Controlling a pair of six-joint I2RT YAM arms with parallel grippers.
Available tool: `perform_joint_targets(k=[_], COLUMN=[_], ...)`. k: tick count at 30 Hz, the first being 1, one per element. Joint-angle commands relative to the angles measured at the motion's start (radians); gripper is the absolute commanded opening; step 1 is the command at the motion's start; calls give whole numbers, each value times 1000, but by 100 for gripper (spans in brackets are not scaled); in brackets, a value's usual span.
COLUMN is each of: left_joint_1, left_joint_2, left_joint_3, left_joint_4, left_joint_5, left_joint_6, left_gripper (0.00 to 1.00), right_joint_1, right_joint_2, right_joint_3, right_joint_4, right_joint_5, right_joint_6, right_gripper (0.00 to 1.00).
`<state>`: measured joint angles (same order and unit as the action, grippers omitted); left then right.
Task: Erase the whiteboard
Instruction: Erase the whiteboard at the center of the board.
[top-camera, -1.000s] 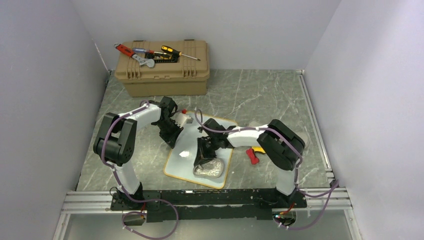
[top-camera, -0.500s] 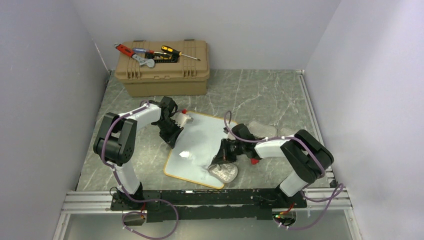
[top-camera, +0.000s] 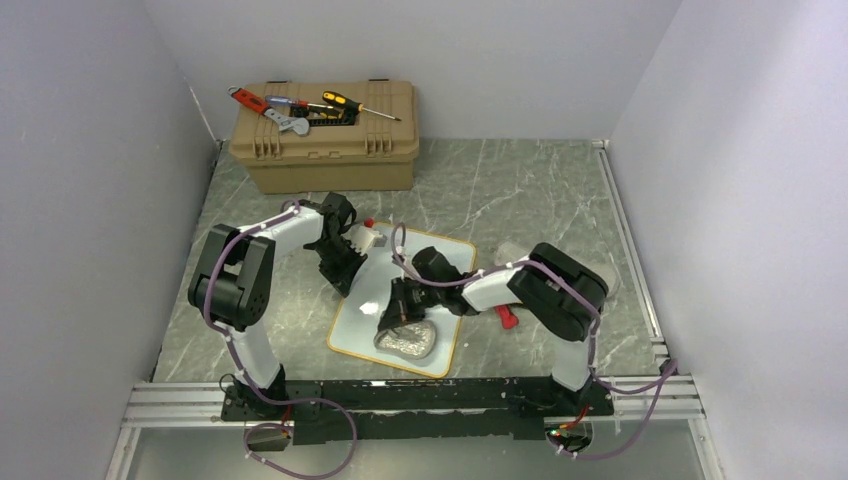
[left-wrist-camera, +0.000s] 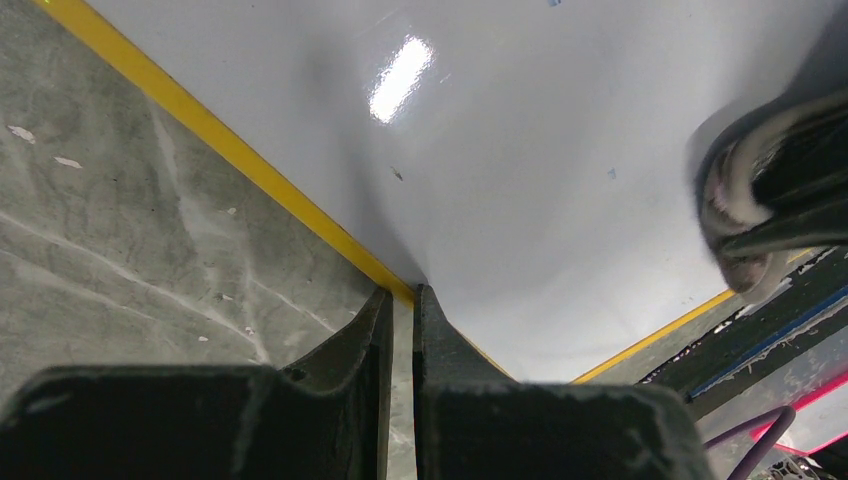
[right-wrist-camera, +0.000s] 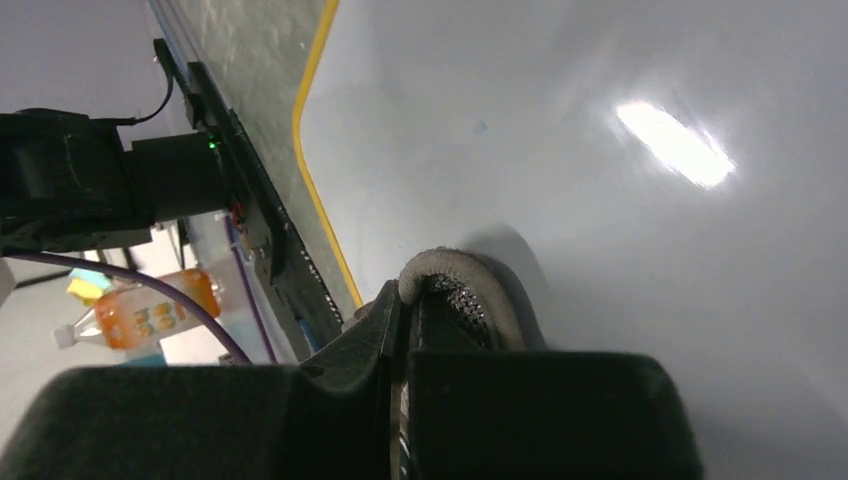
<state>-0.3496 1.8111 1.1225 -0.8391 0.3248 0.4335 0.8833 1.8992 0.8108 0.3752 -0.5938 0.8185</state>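
The shiny flat whiteboard (top-camera: 358, 326) with a thin yellow rim lies on the grey marbled table (top-camera: 520, 190); the left gripper (left-wrist-camera: 402, 296) pinches its edge, the right gripper (right-wrist-camera: 408, 300) squeezes a soft grey mesh cloth (top-camera: 407, 341) on it.

left arm (top-camera: 285, 228): white shells, chunky black joints
right arm (top-camera: 490, 286): same deal
cables (top-camera: 350, 428): purple, looped along both
claw fingers (left-wrist-camera: 340, 350): matte black, wedge-shaped

free: table (top-camera: 520, 190) behind whiteboard (top-camera: 360, 325) | obstacle: toolbox (top-camera: 325, 150) far-left
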Motion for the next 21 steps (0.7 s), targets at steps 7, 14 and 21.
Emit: perform_joint_targets(k=[7,14,21], left_joint_1=[-30,-29,-29], left_joint_2=[89,83,73], left_joint_3=[-62,-50,-33], left_joint_4=[66,60,47], left_joint_5=[-41,-35,-28], left_joint_6=[49,42,37], left_gripper=[0,0,0], right_joint_1=[-230,-233,-232], right_joint_2=[-367,-547,-669], right_joint_3=[-288,-276,-204], right_joint_4=[-411,-539,-555], right_joint_5=[425,468,315], right_joint_6=[-133,-114,-143], right_gripper=[0,0,0])
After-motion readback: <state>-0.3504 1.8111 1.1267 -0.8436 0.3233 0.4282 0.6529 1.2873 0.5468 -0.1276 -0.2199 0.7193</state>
